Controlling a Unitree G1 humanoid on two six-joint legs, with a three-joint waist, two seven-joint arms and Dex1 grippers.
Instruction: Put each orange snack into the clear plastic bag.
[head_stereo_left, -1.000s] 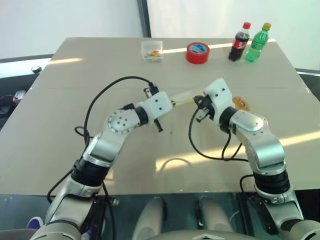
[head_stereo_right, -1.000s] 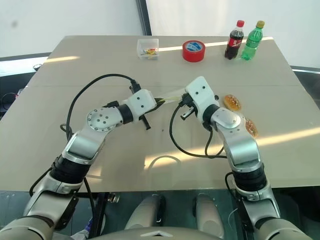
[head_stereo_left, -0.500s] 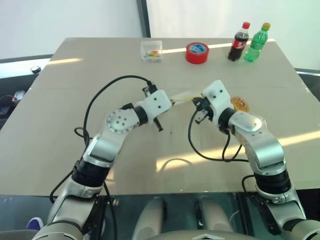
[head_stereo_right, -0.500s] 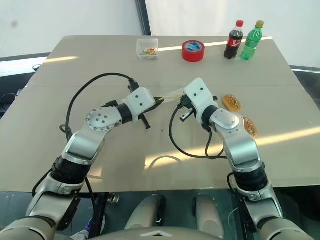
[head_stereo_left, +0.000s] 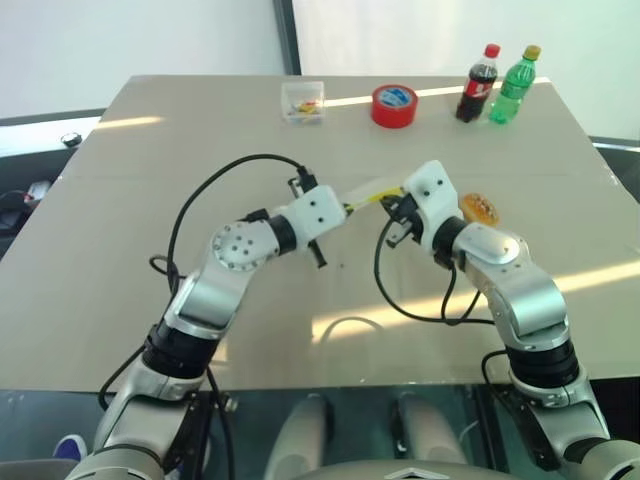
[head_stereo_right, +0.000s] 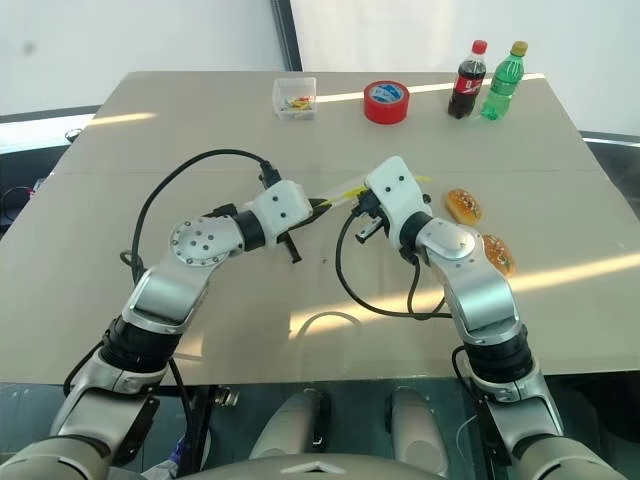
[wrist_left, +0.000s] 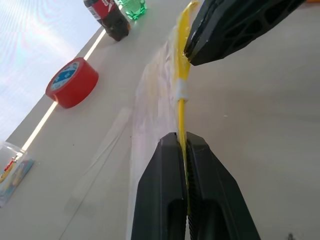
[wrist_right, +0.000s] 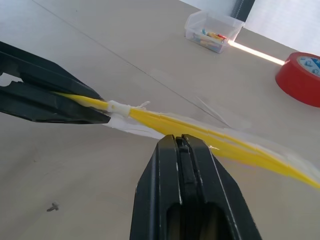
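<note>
The clear plastic bag (head_stereo_left: 372, 190) hangs stretched between my two grippers a little above the table, its yellow strip (wrist_left: 182, 75) running from one to the other. My left gripper (head_stereo_left: 344, 206) is shut on one end of the strip, and my right gripper (head_stereo_left: 397, 206) is shut on the strip (wrist_right: 225, 140) further along. Two orange snacks lie on the table to the right of my right arm, one (head_stereo_right: 463, 206) near the wrist and one (head_stereo_right: 499, 254) closer to me.
At the table's far edge stand a small clear box (head_stereo_left: 304, 101), a red tape roll (head_stereo_left: 395, 105), a cola bottle (head_stereo_left: 480, 84) and a green bottle (head_stereo_left: 514, 86). Black cables loop from both wrists over the table.
</note>
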